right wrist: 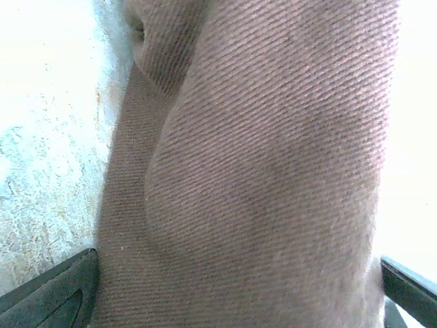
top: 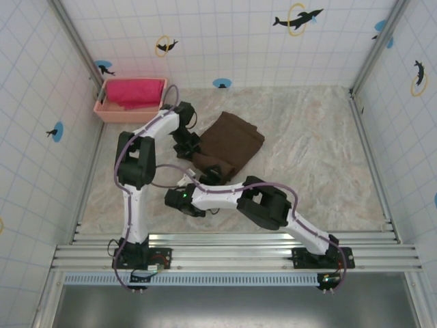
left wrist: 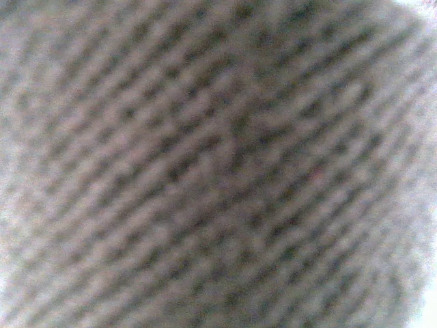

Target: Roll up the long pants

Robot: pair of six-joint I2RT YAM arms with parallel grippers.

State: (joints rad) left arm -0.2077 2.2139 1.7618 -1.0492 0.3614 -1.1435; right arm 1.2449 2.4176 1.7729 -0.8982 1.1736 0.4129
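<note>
The long pants (top: pixel 235 140) lie folded into a compact dark-brown bundle on the marbled table, a little left of centre. My left gripper (top: pixel 188 145) is pressed down on the bundle's left edge; the left wrist view is a blur of the pants' weave (left wrist: pixel 218 164), so its jaws are hidden. My right gripper (top: pixel 209 175) sits at the bundle's near-left corner. In the right wrist view a thick bulging fold of the pants (right wrist: pixel 273 171) lies between the two black fingers (right wrist: pixel 61 294), which stand wide apart at the frame's bottom corners.
A pink basket (top: pixel 102 109) holding a bright pink cloth (top: pixel 136 91) stands at the back left against the tiled wall. Bare table spreads to the right of the pants. A metal rail (top: pixel 232 249) runs along the near edge.
</note>
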